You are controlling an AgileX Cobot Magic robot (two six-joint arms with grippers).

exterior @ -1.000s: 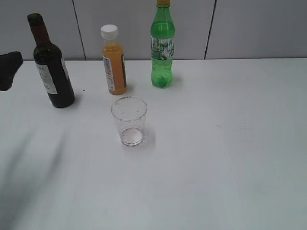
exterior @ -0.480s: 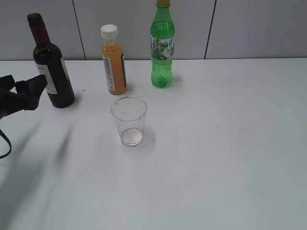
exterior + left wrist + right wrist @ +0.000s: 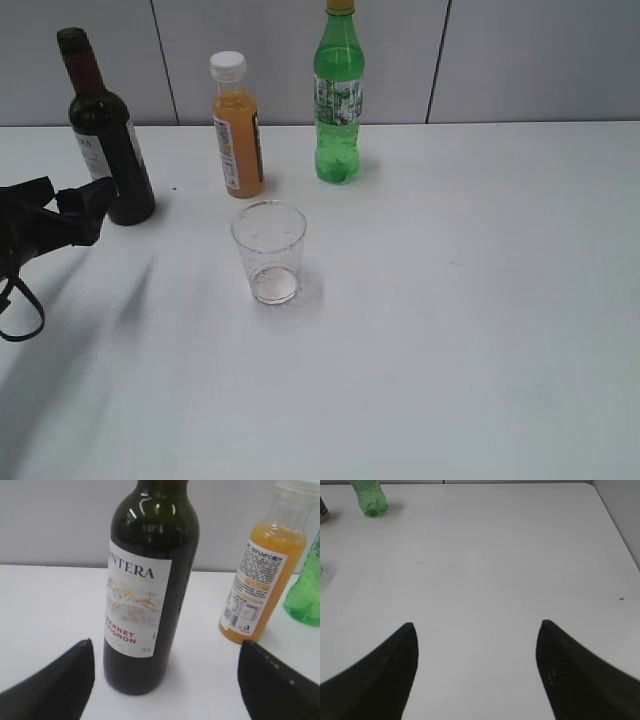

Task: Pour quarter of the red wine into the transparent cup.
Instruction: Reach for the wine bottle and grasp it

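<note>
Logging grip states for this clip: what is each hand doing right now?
Left hand: open, empty, wine bottle ahead between its fingers.
Right hand: open, empty.

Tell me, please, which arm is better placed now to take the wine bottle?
The left. Its open end effector already faces the wine bottle, one finger on each side of its lower body. The right end effector hangs open over bare table, far from it.

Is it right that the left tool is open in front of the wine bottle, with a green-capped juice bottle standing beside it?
Not quite. The juice bottle has a white cap, not green, as the exterior view shows. The rest holds: the left tool is open in front of the wine bottle, with the juice bottle beside it.
</note>
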